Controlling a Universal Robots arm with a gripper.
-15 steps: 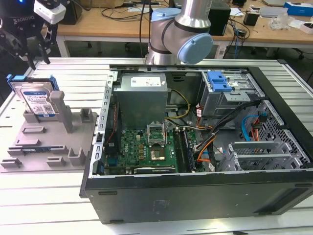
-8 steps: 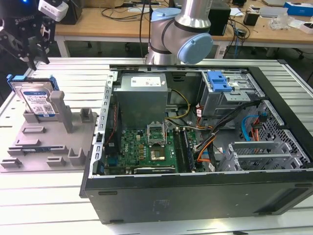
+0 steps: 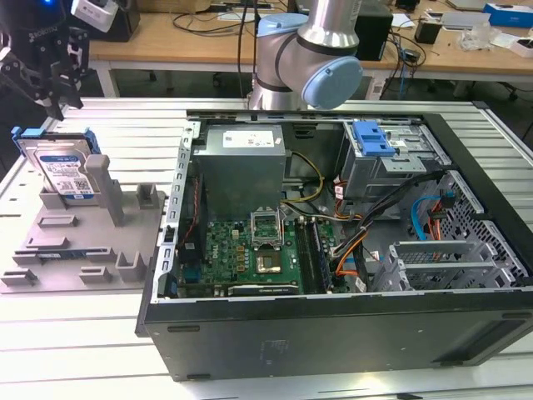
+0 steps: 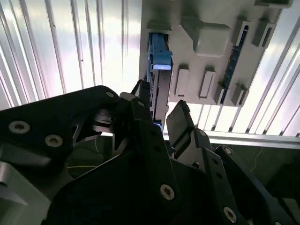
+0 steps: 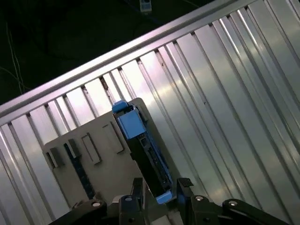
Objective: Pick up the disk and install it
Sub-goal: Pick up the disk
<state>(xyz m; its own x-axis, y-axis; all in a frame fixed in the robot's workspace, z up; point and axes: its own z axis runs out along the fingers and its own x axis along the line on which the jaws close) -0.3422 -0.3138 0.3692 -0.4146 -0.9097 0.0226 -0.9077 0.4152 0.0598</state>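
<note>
The disk (image 3: 65,171) is parked on edge in a slot of the grey fixture (image 3: 83,260), at roughly 9 o'clock from the open computer case (image 3: 333,333) in the exterior view. Stood upright like that, its top edge is left free to be grabbed from above. The gripper (image 3: 62,107) is held at the disk's 12 o'clock with jaws spread. In both wrist views the blue carrier's end is lined up in the gap between the fingers (image 4: 178,123) (image 5: 183,185), and nothing is clamped yet. A grey post (image 3: 98,179) is stood right beside the disk at its 3 o'clock, so that side looks tight. Inside the case, the drive cage (image 3: 391,171) with its blue bracket (image 3: 372,137) is found at about 2 o'clock from the motherboard (image 3: 250,250), and cables (image 3: 391,225) are bundled just under it.
</note>
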